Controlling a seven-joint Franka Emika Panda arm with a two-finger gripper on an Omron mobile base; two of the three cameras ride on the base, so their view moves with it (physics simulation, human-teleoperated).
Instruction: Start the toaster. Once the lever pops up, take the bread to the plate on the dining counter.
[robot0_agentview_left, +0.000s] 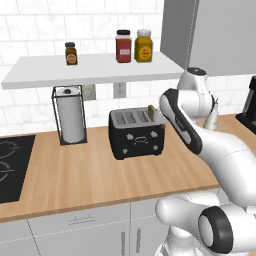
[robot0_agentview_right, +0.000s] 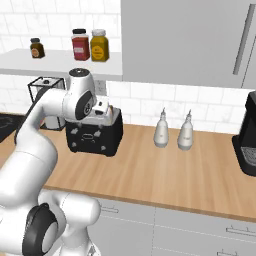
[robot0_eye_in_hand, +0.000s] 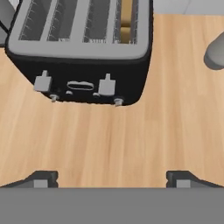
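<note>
The black toaster (robot0_agentview_left: 137, 132) stood on the light-wood bench (robot0_agentview_left: 75, 175) against the tiled wall, just right of a paper-towel roll (robot0_agentview_left: 70, 115) in a wire holder. In the hand view the toaster (robot0_eye_in_hand: 83, 52) showed four slots across its grey top, and the bread (robot0_eye_in_hand: 126, 19) sat down in the rightmost slot, its tan face and darker crust showing in the opening. In the left base view a sliver of the bread (robot0_agentview_left: 151, 111) rose at the right end of the toaster top, close beside the white arm. Two pale levers and small knobs lined the toaster's front face.

The gripper (robot0_eye_in_hand: 111, 177) hung over bare bench in front of the toaster, its two dark fingertips (robot0_eye_in_hand: 41, 178) spread wide with nothing between them. In the right base view the hand sat near the toaster's upper right corner, though the arm hid most of it, so whether it touched the casing was hard to judge.

A shelf (robot0_agentview_left: 90, 70) above carried three jars (robot0_agentview_left: 132, 47). Two pale bottles (robot0_agentview_right: 172, 131) stood on the bench to the right, with a black coffee machine (robot0_agentview_right: 247, 137) beyond them. A dark cooktop (robot0_agentview_left: 12, 167) lay at the far left.
</note>
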